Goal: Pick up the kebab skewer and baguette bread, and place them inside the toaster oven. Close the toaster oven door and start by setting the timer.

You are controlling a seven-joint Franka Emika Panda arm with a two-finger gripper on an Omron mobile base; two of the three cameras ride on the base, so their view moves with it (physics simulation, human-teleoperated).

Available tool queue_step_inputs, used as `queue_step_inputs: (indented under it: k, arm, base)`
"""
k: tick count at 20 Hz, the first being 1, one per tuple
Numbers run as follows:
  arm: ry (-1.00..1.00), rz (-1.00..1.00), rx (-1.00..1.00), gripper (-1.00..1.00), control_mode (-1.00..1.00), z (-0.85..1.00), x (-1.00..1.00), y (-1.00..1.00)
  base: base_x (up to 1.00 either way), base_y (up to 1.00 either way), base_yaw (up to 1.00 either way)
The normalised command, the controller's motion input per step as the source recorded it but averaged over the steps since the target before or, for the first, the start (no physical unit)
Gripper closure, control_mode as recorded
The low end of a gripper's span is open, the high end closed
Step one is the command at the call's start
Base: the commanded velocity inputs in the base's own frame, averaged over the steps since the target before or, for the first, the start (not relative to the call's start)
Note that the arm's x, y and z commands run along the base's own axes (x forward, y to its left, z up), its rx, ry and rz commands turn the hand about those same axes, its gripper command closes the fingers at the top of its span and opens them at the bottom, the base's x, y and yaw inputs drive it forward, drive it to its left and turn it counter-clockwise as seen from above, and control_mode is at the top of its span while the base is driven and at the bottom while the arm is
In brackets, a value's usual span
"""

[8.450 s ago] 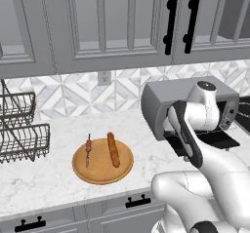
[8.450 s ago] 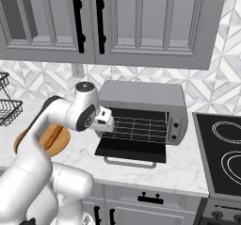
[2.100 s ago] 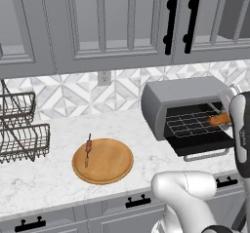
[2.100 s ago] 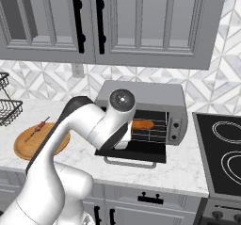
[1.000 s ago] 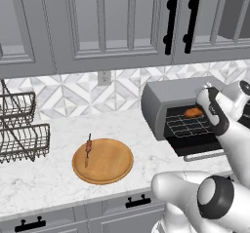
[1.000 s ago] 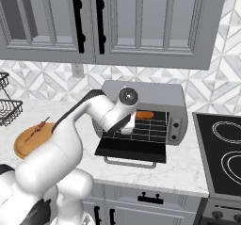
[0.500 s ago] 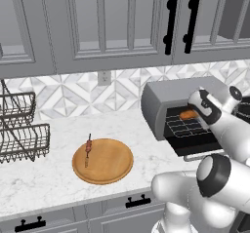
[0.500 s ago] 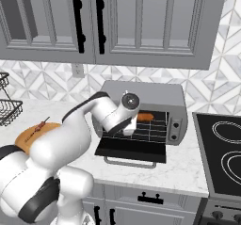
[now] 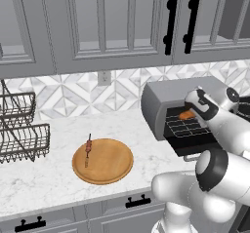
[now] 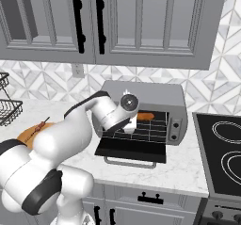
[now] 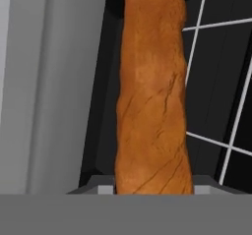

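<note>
Orange-brown baguette (image 11: 152, 91) is gripped at mid-width by the gripper (image 9: 194, 111), jaws closed on it, held inside the oven (image 10: 141, 93) mouth above the wire rack (image 10: 146, 131). Risks: if let go while not seated on the rack, loaf could roll fwd onto the dropped door (image 10: 134, 148) or tip between the wires; arm pulling back could clip the oven frame or drag the loaf out w/ it. Skewer (image 9: 88, 146) not yet fetched, lies on the round wood board (image 9: 105, 161), well apart from the oven; thin, easy to fumble later.

L to R on the white marble counter (image 9: 44, 181): wire dish rack (image 9: 19, 129), board w/ skewer, oven w/ door down, black cooktop (image 10: 221, 148). Grey cabinets (image 9: 97, 22) w/ black handles above, geometric tile backsplash (image 9: 63, 95) w/ an outlet (image 9: 103, 77), grey drawers below
</note>
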Motion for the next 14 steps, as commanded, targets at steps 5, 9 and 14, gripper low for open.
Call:
queue_step_inputs:
  k: [5,9,14]
  arm:
    - [0.00,0.00,0.00,1.00,-1.00,-0.27,0.02,0.00]
    - [0.00,0.00,0.01,1.00,-1.00,0.00,-0.02,-0.06]
    - [0.00,0.00,0.01,1.00,-1.00,0.00,-0.03,-0.06]
  base:
    - [0.00,0.00,0.00]
    - [0.00,0.00,0.00]
    - [0.00,0.00,0.00]
